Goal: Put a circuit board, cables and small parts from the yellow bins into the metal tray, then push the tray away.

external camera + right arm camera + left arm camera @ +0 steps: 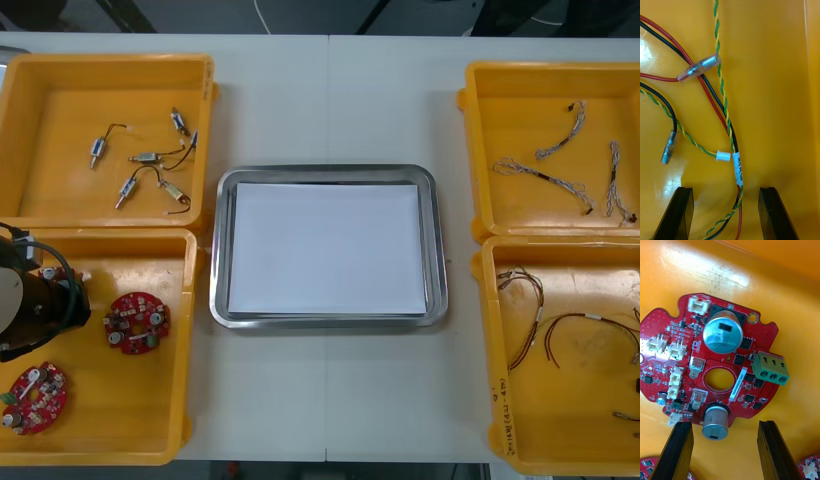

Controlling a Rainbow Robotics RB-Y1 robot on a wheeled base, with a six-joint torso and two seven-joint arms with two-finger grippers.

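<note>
The red circuit board (711, 363) lay flat in the near left yellow bin (120, 410), so your left tool (724, 424) hung over it, wide open and empty, ready to grab. Your right tool (726, 189) hung open and empty over cables (727, 123), near right. The metal tray (222, 250) between held only white paper.

The light table (330, 100) has a thin seam running front to back down its middle. A metal tray (325, 172), white inside, sits at the centre, across that seam. On the left, the far left bin (110, 60) and near left bin (130, 236) butt together just beside the tray. The far right bin (472, 150) and near right bin (488, 340) do likewise, a little farther off. All four are yellow.
</note>
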